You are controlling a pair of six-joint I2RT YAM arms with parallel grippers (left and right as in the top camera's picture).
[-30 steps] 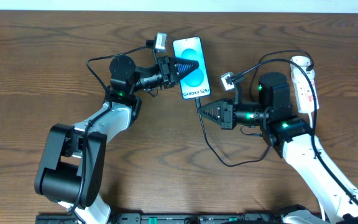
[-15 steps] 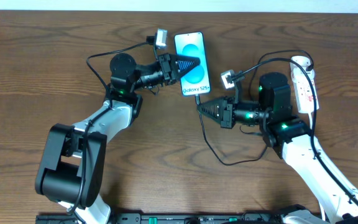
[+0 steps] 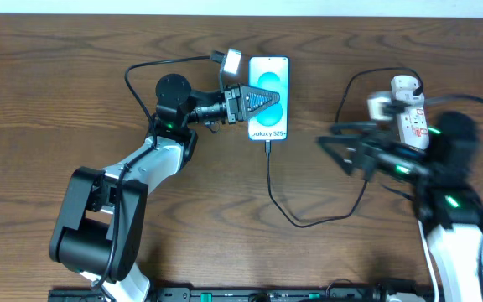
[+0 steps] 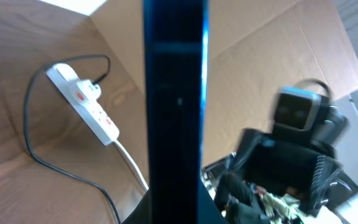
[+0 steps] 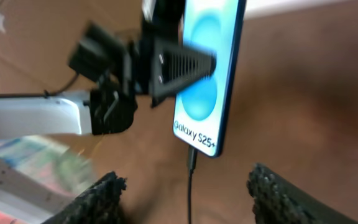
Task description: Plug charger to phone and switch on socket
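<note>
- Over the table [image 3: 49,92], in the overhead view, the left gripper [image 3: 262,101] has its fingers closed on the phone [image 3: 272,74]. It holds the phone screen-up near the far edge. That grip probably braces the phone against the push of the connector.
- The charger [image 3: 285,214] leaves the phone's near end, loops toward the front of the table and climbs to the socket [image 3: 411,117] at the right. Its tip looks seated, so I judge the plugging done and the switch left to do.
- The right gripper [image 3: 335,148] is blurred. It hangs between cable and socket, apart from both, and is well placed to reach for the switch.
- At the left wrist, the phone [image 4: 174,106] shows edge-on as a dark blue upright band between the fingers. The socket [image 4: 82,102] lies beyond it on the table with its red switches facing up. A black cable loops away from its far end.
- At the right wrist, the fingers [image 5: 101,199] stand wide apart with nothing between them. Ahead, the phone [image 5: 219,62] shows its lit screen, with the left gripper's finger across it. The connector [image 5: 191,158] meets the phone's near edge.
</note>
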